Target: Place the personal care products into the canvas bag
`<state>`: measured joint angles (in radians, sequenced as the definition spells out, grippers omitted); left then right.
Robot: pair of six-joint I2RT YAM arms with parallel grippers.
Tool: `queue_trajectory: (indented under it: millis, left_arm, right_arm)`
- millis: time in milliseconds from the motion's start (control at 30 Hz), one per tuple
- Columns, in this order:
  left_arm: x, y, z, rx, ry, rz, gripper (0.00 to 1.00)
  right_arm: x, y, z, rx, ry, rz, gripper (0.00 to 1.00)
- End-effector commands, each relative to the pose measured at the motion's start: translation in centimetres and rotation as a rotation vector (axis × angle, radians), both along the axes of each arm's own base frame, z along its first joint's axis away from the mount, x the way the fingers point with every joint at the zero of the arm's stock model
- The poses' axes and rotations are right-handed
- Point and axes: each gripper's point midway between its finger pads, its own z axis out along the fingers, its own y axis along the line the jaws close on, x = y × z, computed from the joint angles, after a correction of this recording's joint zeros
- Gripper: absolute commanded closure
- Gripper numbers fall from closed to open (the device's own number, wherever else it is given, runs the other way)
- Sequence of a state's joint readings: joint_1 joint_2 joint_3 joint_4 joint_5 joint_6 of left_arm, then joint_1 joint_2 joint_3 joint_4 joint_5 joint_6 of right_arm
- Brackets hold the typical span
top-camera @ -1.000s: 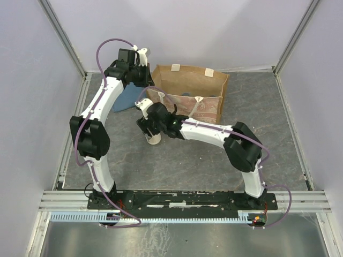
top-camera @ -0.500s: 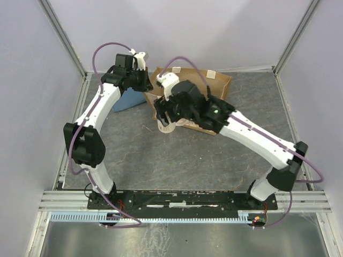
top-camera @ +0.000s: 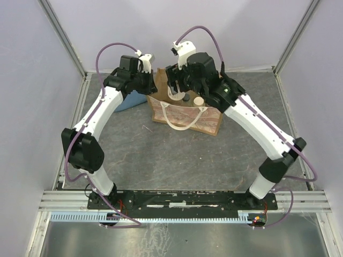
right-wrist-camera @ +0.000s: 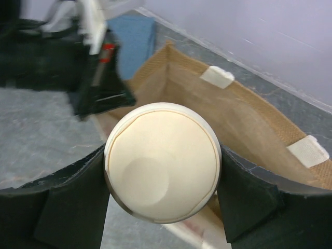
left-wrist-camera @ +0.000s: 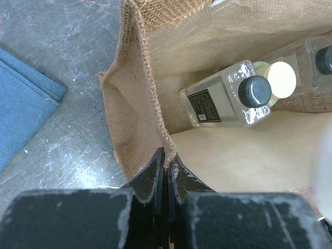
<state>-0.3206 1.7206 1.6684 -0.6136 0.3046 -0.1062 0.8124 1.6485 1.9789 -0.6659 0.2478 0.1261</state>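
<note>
My left tool is shut tight on the rim of the canvas bag, pinching the woven edge at the bag's left end. I hold it there so that the soft wall stands up and the mouth gapes, since limp fabric would sag inward and block a drop.

My right tool is clamped on the pale yellow jar, 1 finger on each side of its body with the round top facing my wrist camera. It hangs above the bag's mouth, toward the end I am pinching, and clear of the rim. I judge the jar is carried tipped well over, so it needs righting to go straight down between the walls.

Inside the bag lie a clear bottle with a dark cap, a cream cap just behind it, and a second dark cap at the far right. That makes 3 products in, and the jar looks to be the 4th.

The blue cloth lies on the bench left of the bag, apart from it.

Next I should lower the jar into the bare floor beside the bottles before letting go. The risk is clipping the rim or knocking the bottles.
</note>
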Motion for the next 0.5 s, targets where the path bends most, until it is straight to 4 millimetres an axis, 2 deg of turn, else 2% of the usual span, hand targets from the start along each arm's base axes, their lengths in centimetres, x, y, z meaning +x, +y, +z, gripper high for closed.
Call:
queue_trajectory:
  millis: [0,133,333,467]
  left_arm:
    - [-1.0,-0.2,3.3,-0.029,-0.067,-0.019,0.97]
    - [-1.2,-0.4,3.8,-0.043,-0.068,-0.032,0.97]
    - [-1.7,-0.4,4.3,-0.05,-0.073,-0.038,0.97]
    - [-1.9,-0.3,4.5,-0.048,-0.08,-0.038,0.97]
  right_arm:
    - [4.3,1.3,3.8,0.111,-0.191,-0.009,1.0]
    - [6.7,2.6,1.4,0.134,-0.207,0.0,1.0]
    - [8.1,5.2,-1.6,0.181,-0.206,0.052,1.0]
    - [9.0,5.8,-4.3,0.146,-0.21,0.059,1.0]
